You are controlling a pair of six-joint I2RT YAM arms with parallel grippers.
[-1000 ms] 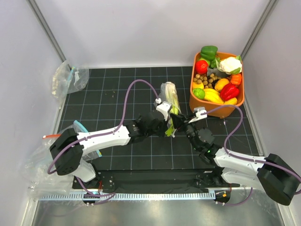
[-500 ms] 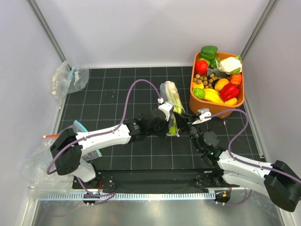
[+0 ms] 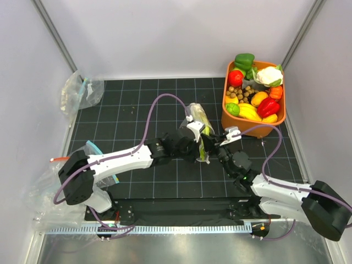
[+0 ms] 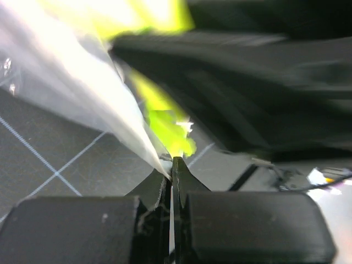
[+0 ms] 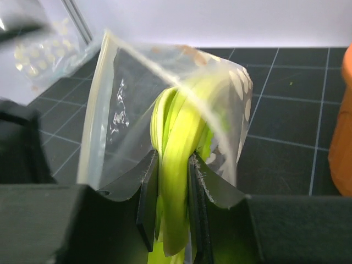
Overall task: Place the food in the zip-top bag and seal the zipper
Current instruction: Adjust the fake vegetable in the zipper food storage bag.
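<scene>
The celery (image 5: 175,148) is a pale-green stalk, and my right gripper (image 5: 171,192) is shut on it near its close end. Its far part lies inside the dotted clear zip-top bag (image 5: 124,104), whose mouth gapes around the stalk, with the pale zipper (image 5: 92,115) unsealed. From above, the bag (image 3: 197,111) and celery (image 3: 203,125) lie mid-table between both grippers. My left gripper (image 4: 171,168) is shut on the bag's thin edge (image 4: 137,132), beside the right gripper (image 3: 213,149). Two red toy vegetables (image 3: 235,78) (image 3: 268,106) sit in the basket.
An orange basket (image 3: 226,116) of toy produce stands at the back right, close to the right gripper. Another clear bag (image 3: 81,91) lies at the back left corner. More bags (image 3: 94,147) lie by the left arm's base.
The bag has slid a little nearer along the celery with my left gripper. The right arm swayed slightly and still grips the stalk.
</scene>
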